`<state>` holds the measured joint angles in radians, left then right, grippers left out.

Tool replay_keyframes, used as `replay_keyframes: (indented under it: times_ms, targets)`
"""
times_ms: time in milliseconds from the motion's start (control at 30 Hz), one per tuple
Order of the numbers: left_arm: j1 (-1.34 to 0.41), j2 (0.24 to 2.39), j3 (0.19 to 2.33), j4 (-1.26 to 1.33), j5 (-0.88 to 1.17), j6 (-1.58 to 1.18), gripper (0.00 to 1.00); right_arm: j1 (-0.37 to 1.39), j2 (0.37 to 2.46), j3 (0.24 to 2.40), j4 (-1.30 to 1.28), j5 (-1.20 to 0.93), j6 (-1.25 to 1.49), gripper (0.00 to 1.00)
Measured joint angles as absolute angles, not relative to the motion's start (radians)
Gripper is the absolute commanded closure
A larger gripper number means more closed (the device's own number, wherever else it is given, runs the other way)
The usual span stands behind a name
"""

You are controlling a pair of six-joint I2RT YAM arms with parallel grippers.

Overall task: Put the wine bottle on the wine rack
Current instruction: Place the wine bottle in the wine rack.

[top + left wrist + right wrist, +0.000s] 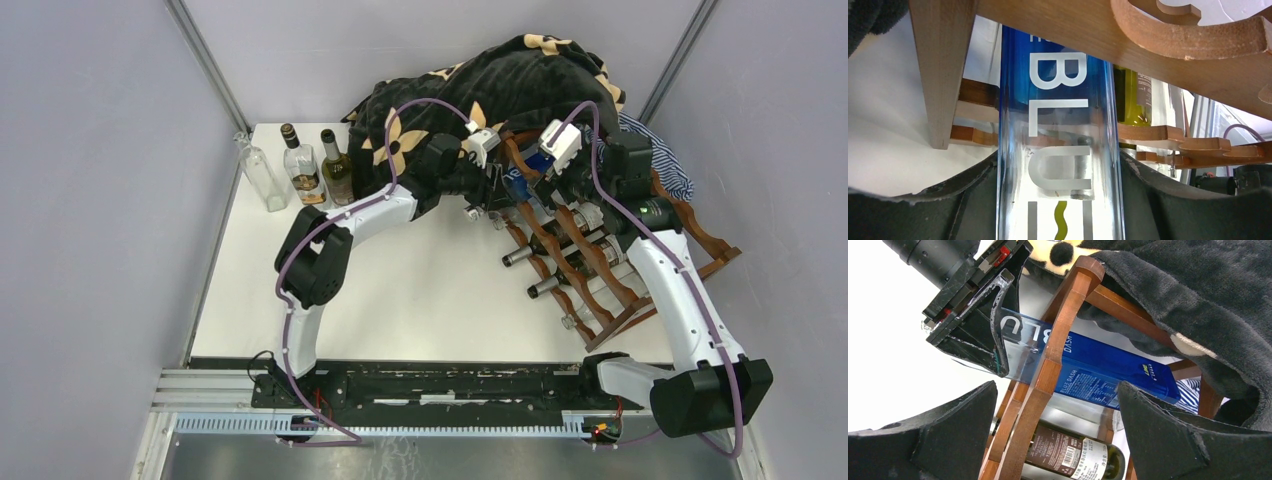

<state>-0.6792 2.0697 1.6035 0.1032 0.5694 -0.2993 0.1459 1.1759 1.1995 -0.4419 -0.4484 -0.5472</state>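
From above, the wine rack (604,322) stands at about 3 o'clock on the white table (400,290), its far end buried under a black blanket (520,80) with tan flowers. Three spare bottles (301,165) stand upright together at 10 o'clock, well apart from it. Both arms reach in to the rack's top tier: the left gripper (497,185) meets it from 9 o'clock and the right gripper (565,190) sits just beside it at 3 o'clock, with the wine bottle (520,182) showing blue between them. From the left wrist, the bottle (1058,150) runs straight up the middle, clear glass with white letters turning blue towards 12 o'clock, and both dark fingers (938,210) press its sides about half open. It passes under a scalloped rail, and a green bottle (1135,95) lies behind at 2 o'clock. From the right wrist, that gripper's fingers (938,440) gape wide on nothing. The bottle lies tilted across the rack's upper rail (1058,340), its clear end clamped at 10 o'clock, its blue body in plain view below the blanket. A dark labelled bottle (1073,455) rests at 6 o'clock.
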Motion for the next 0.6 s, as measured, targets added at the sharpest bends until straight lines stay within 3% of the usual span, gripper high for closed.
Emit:
replay_keyframes:
  times_ms: [600]
  targets:
    - [-0.717, 2.109, 1.691, 0.057, 0.471, -0.241, 0.98, 0.133, 1.166, 1.187, -0.429, -0.47, -0.542, 0.05]
